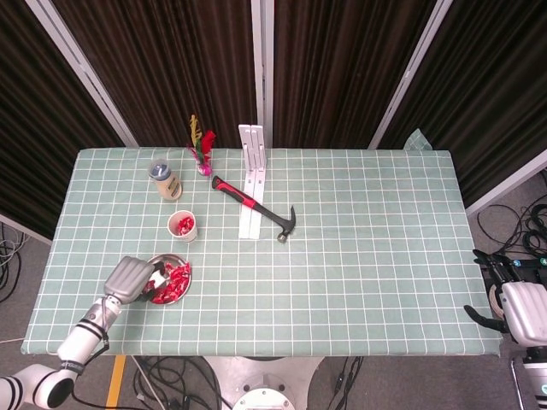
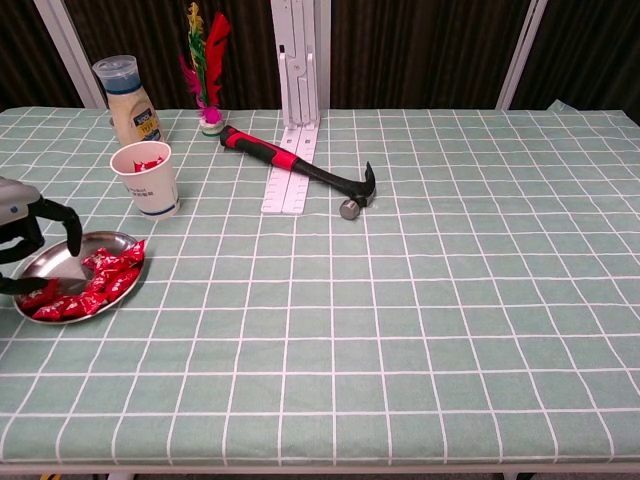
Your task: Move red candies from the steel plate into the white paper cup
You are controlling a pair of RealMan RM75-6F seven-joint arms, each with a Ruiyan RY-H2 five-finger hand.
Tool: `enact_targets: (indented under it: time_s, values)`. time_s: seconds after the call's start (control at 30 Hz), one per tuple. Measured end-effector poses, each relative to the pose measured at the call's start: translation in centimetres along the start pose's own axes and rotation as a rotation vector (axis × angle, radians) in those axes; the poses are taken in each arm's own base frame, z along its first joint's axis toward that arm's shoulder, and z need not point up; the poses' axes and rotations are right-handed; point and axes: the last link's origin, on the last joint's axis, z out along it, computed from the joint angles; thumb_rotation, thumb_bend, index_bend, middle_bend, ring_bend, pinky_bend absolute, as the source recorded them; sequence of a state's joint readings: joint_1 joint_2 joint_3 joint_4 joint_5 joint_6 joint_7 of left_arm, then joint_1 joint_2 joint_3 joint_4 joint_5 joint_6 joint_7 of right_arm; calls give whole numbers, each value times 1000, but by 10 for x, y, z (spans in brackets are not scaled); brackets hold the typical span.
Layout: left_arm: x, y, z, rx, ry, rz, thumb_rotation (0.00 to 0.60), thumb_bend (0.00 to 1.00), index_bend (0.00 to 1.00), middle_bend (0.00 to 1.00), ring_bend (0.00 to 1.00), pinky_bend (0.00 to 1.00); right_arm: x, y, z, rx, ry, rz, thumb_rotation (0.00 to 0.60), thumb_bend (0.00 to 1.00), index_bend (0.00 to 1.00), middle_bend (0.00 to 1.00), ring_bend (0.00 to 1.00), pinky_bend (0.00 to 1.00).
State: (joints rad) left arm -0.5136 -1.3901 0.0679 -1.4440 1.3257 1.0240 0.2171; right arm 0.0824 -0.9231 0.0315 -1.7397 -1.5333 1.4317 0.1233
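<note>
A steel plate [image 1: 180, 282] [image 2: 62, 255] with several red candies [image 1: 174, 278] [image 2: 105, 272] lies near the table's front left. The white paper cup [image 1: 184, 226] [image 2: 146, 179] stands just behind it with red candy inside. My left hand [image 1: 131, 278] [image 2: 28, 238] hovers over the plate's left part, fingers apart and curved down, nothing held that I can see. My right hand [image 1: 511, 312] hangs off the table's right edge, fingers loosely apart, holding nothing; the chest view does not show it.
A red-and-black hammer [image 1: 255, 207] [image 2: 300, 171] lies across a white bracket [image 1: 251, 179] [image 2: 295, 130] at mid table. A lidded bottle [image 1: 164, 179] [image 2: 127, 98] and a feathered shuttlecock [image 1: 201, 149] [image 2: 204, 70] stand behind the cup.
</note>
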Motion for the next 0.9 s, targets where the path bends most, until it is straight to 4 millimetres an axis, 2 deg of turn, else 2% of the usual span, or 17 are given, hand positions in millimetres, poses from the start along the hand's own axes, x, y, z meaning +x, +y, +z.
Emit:
enact_targets:
  time_s: [0.4,0.9]
  values:
    - [-15,-10,-1,10,-41,14,600,286,478,950,991,1000,0,-2,-1,1,2,-5,600,96,121,238,135,460]
    - [-22,-13,7,25,-68,16,600,295,495,949,991,1000,1,-3,-1,1,3,-7,600,96,121,238,135,464]
